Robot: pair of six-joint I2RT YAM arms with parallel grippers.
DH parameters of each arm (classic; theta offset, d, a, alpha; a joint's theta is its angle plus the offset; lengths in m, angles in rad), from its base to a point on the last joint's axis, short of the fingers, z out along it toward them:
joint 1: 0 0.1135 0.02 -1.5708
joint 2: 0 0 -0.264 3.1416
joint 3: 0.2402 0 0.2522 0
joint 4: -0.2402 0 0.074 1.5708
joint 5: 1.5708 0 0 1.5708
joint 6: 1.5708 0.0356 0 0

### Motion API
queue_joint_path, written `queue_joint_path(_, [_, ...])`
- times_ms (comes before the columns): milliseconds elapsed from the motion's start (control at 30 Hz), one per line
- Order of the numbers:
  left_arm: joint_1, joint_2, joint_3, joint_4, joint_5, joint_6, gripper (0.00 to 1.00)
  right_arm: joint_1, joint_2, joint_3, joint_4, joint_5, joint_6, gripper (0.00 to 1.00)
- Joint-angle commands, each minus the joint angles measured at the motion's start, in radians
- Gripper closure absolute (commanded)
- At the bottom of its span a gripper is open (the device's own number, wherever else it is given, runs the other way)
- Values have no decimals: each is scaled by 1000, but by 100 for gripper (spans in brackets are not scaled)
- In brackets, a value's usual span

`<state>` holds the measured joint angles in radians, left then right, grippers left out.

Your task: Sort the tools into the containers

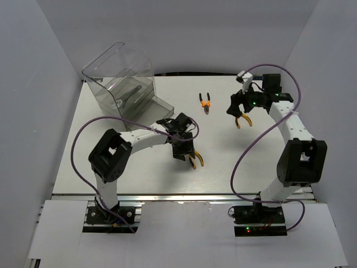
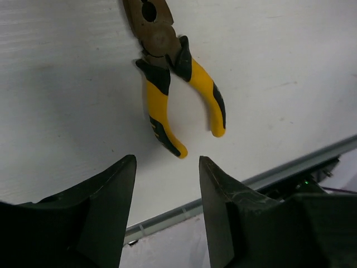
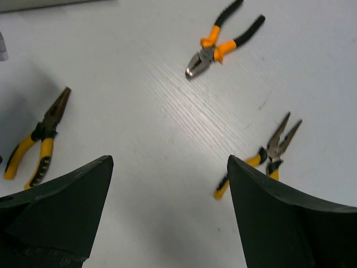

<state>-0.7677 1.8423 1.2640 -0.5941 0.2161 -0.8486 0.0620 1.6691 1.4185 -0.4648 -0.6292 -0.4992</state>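
**Left pincer** (image 2: 167,162): The fingers are standing apart with nothing between them, hovering low over the worktop (image 1: 217,145). The long-nosed pliers (image 2: 173,72), with yellow-and-black handles, are lying flat just beyond the fingertips. Their handles are pointing back toward the pincer, and nothing is touching them.

**Right pincer** (image 3: 170,162): The fingers are spread wide and gripping nothing, hanging over the far right part of the worktop. The orange-handled pliers (image 3: 220,44) are lying well ahead of it. The first long-nosed pair (image 3: 39,139), with yellow handles, is lying off to one side. The second long-nosed pair (image 3: 273,149) is lying on the other side, its handles partly hidden behind a finger.

**Cabinet** (image 1: 120,78): It is standing at the far left corner with a lower drawer (image 1: 162,107) pulled out. Every pair of pliers noted is lying outside it.
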Motion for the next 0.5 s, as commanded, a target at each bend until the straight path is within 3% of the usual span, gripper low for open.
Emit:
queue_joint_path(0, [-31,32,92,-127,-112,-6,41,-25,-89,-76,-84,3,-102,11])
queue_joint_path(133, [-57,138,165,-187,-146,-18,50,-40,-137,-119,-78,3,-88,11])
queue_joint_path(367, [-116,247,287,-252,-262,19,59,-51,-163,-133,-87,-17,-79,11])
queue_joint_path(467, [-127,276,293,-274,-307,34,69,-51,-157,-125,-87,-27,-73,10])
